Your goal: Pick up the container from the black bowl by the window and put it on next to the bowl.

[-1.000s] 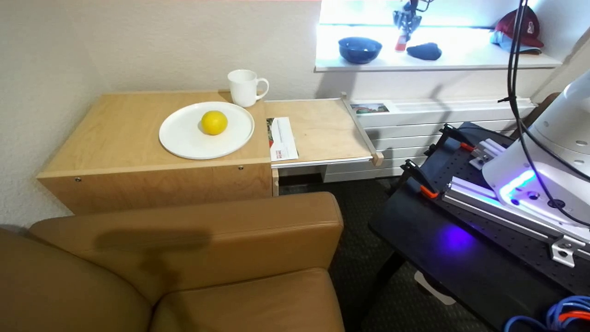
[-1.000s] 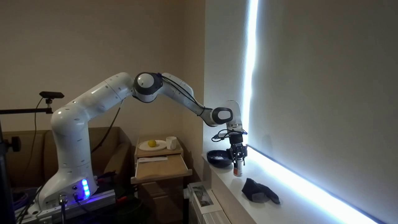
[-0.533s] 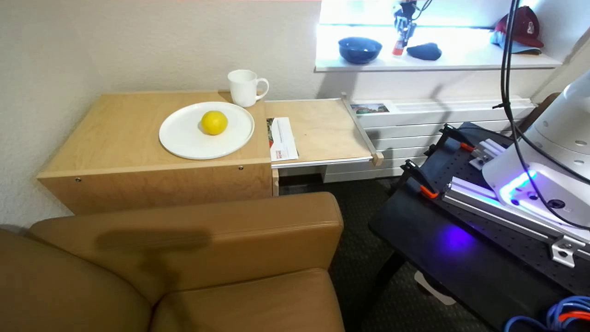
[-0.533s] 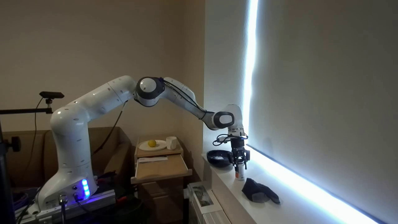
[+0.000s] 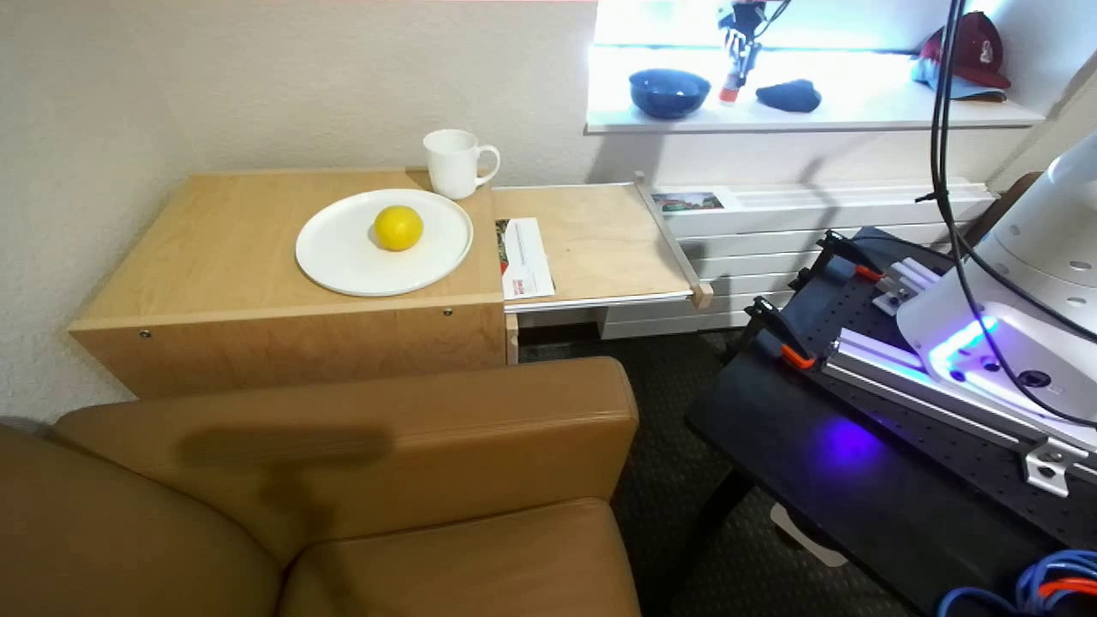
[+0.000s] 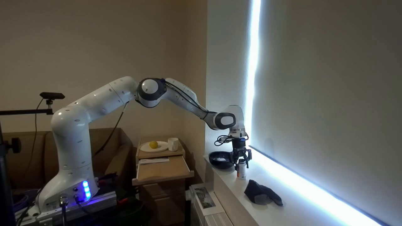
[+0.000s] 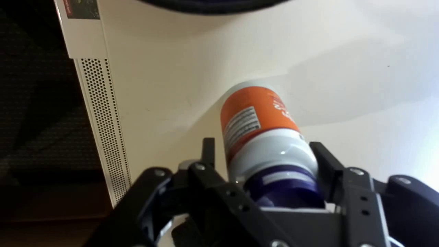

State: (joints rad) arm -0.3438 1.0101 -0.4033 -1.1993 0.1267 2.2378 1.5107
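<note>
The container (image 7: 253,113) is a small white bottle with an orange label and a dark purple cap. It appears to stand upright on the sill beside the black bowl, and also shows in both exterior views (image 5: 728,92) (image 6: 241,171). The black bowl (image 5: 670,94) is close to it; it also shows in an exterior view (image 6: 221,160), and its rim tops the wrist view (image 7: 212,5). My gripper (image 7: 262,143) is open around the container's upper part. A gap shows at the left finger; the right finger is very near or touching. It also shows in an exterior view (image 6: 242,164).
The window (image 5: 686,21) is bright behind the white sill (image 5: 857,103). A flat dark oval thing (image 6: 260,191) lies on the sill near the container. A dark red cap (image 5: 968,51) is farther along. A radiator (image 5: 754,231) is below the sill.
The gripper lowered with the container, then both shifted slightly toward the bowl. The fingers now look wider apart, with more of the container's cap showing between them.
</note>
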